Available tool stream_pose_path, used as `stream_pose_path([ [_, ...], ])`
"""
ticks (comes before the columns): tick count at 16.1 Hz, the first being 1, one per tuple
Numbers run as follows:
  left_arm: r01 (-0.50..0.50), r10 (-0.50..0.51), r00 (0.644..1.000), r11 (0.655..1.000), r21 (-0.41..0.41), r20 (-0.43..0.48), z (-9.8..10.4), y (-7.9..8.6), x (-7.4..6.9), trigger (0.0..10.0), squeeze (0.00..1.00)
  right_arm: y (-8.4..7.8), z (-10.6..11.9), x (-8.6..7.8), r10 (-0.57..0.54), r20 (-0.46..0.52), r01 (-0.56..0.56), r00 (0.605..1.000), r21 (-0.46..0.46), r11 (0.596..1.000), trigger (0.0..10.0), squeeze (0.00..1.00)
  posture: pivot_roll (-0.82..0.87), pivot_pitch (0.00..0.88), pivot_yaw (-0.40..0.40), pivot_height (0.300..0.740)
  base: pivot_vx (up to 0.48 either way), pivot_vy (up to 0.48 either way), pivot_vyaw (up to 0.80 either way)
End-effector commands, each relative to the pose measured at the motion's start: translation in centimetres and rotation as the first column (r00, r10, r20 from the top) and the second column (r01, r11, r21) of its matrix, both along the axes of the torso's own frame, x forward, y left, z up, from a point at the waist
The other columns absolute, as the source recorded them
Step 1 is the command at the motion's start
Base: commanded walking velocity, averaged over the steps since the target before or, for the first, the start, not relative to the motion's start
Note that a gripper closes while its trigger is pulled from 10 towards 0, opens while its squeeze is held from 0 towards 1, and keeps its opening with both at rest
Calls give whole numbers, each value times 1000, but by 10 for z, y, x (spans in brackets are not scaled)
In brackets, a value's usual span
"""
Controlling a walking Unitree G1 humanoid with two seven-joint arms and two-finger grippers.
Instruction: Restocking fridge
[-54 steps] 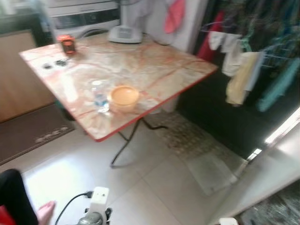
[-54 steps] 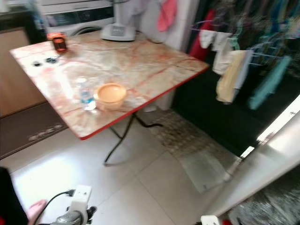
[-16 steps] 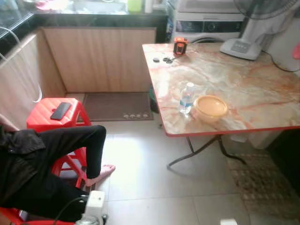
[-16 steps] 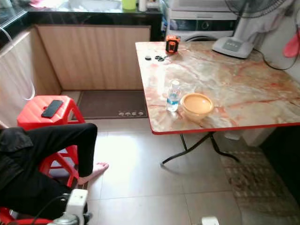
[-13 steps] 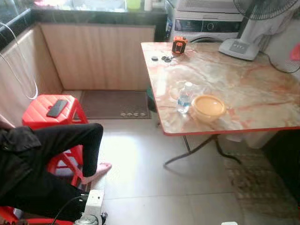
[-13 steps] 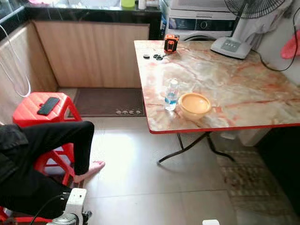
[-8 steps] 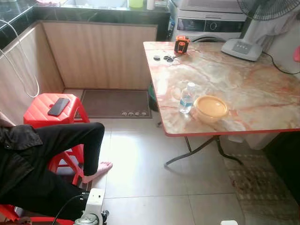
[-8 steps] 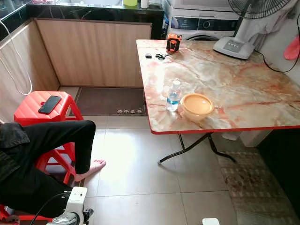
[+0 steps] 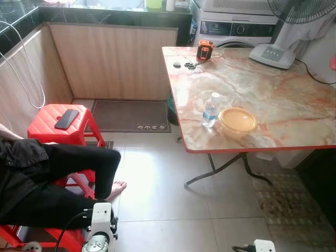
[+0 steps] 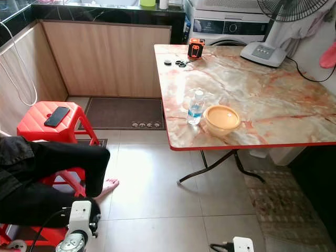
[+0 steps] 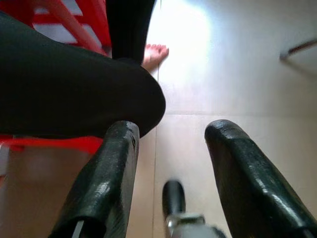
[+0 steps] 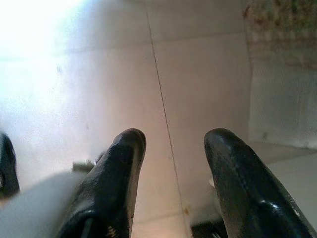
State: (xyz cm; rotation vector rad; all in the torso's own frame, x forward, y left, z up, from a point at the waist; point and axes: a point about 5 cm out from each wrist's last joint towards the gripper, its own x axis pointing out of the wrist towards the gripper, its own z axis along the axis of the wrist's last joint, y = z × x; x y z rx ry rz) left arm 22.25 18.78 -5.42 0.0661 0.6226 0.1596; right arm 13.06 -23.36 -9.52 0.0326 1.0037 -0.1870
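**Clear plastic bottle waits on the table**

Marble, pink and orange, is what the table (image 9: 273,89) top looks like. A small water bottle (image 9: 210,111) is seen near the table's near left edge, standing up straight. Just beside it, on the right, an orange bowl (image 9: 237,121) is set. The two look close, maybe touching.

The left gripper (image 11: 171,163) is held low over the floor tiles, wide open, with nothing in it. The right gripper (image 12: 171,168) is also wide open and empty. A person's leg (image 9: 79,163) is near the left one.

The bottle is probably light, smooth and a bit slippery. It should be held around its middle, not squeezed hard. The bowl is likely stiff and could be gripped at its rim.
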Motion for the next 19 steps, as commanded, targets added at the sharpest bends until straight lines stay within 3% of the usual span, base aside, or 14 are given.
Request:
stream_pose_path([
  [1,-28,29,999,1000,-9,46,2,0,-1,10000,0,-4,3,3,-34,47,34,998,0,999,10000,0,9,0,-99,740,0,0,0],
  [5,-57,60,986,998,-26,154,8,-1,-1,10000,0,-7,8,7,-86,149,85,985,18,996,10000,0,-14,0,-88,740,0,0,0],
  [6,-58,63,980,998,-31,191,11,-1,0,10000,0,-6,26,47,-48,289,47,956,10,999,10000,0,-13,0,-87,740,0,0,0],
  [7,-57,52,926,998,3,374,48,15,38,10000,0,-1,75,119,37,538,-19,842,-40,999,10000,0,-21,0,-86,740,0,0,0],
  [8,-61,23,808,997,45,588,105,32,81,10000,0,5,116,160,92,691,-44,717,-87,995,10000,0,-31,0,-83,740,0,0,0],
  [11,-33,-12,700,998,49,714,141,26,99,10000,0,11,145,179,128,792,-62,597,-114,992,10000,0,-45,0,-67,740,0,0,0],
  [13,5,-51,666,998,63,745,153,22,104,10000,0,12,153,182,139,823,-63,551,-125,990,10000,0,-48,0,-56,740,0,0,0],
  [14,49,-115,630,993,108,768,162,15,105,10000,0,12,161,185,150,846,-63,512,-137,989,10000,0,-49,0,-49,740,0,0,0],
  [16,77,-167,592,985,152,788,164,9,93,10000,0,16,166,182,181,870,-80,458,-162,984,10000,0,-46,0,-44,740,0,0,0],
  [17,82,-181,587,983,164,789,164,7,89,10000,0,17,167,180,191,874,-85,448,-170,982,10000,0,-43,0,-44,740,0,0,0],
  [18,110,-239,582,970,217,777,160,4,76,10000,0,20,167,173,213,883,-96,417,-190,977,10000,0,-48,0,-44,740,0,0,0],
  [19,111,-258,598,964,240,759,153,4,64,10000,0,20,166,166,221,890,-98,398,-198,975,10000,0,-48,0,-47,740,0,0,0],
])
